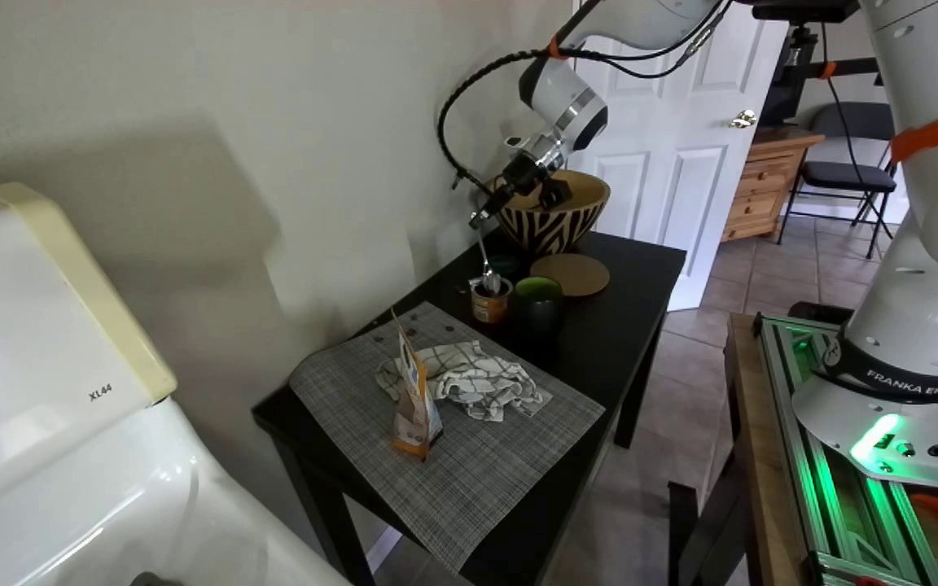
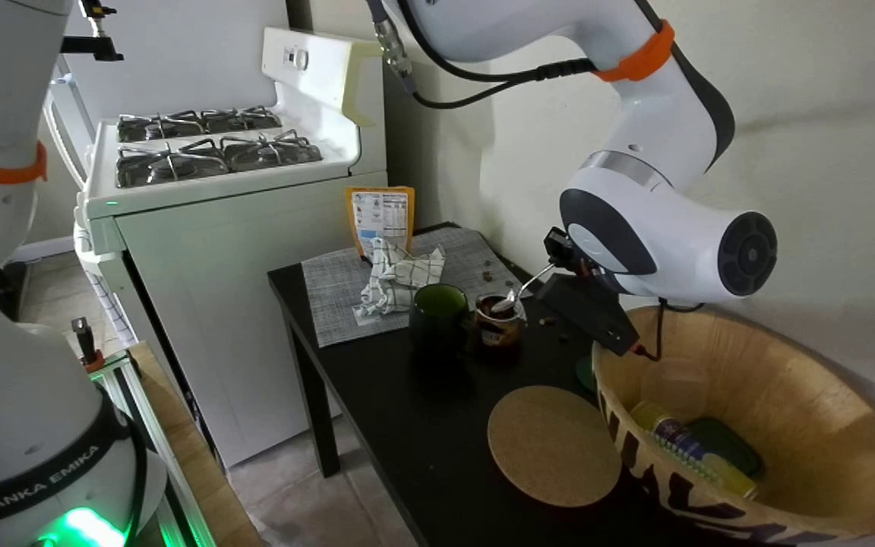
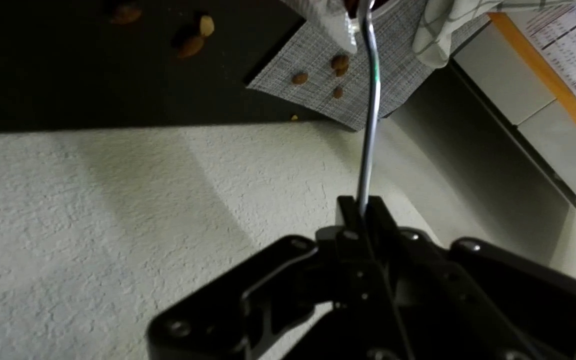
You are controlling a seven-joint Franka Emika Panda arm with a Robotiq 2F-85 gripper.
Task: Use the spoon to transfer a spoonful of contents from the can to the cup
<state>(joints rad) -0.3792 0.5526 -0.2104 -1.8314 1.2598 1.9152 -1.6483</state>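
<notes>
While the gripper [image 3: 362, 204] gripped the spoon [image 3: 375, 85] by the end of its handle, the spoon's head sat at the mouth of the can [image 1: 489, 309] in both exterior views. Picking up thus looked done; scooping seemed the step in hand, though whether the head bore any of the dark brown contents [image 2: 488, 307] could not be told. Lifting, crossing over and tipping out were apparently left. With the can as hub in an exterior view, the dark mug [image 1: 540, 316], green inside and evidently the cup, stood upright just beside it at three o'clock; what it held, if anything, did not show.

Farther out on the black table [image 1: 640, 285], a round cork trivet [image 1: 572, 275] lay towards two o'clock and a zebra-striped wooden bowl [image 1: 550, 232] stood at one. A grey woven placemat [image 1: 469, 480] spread between six and eight, bearing a crumpled plaid dishcloth [image 1: 485, 382] at six and an orange-edged stand-up pouch [image 1: 416, 403] at seven. In the wrist view, what looked like almonds [image 3: 191, 46] lay scattered over table and placemat. Around these, a pale textured wall [image 1: 339, 146] rose between ten and twelve, a white stove [image 1: 62, 350] stood at nine, and a panelled door [image 1: 672, 155] and wooden chest of drawers [image 1: 754, 191] towards two.
</notes>
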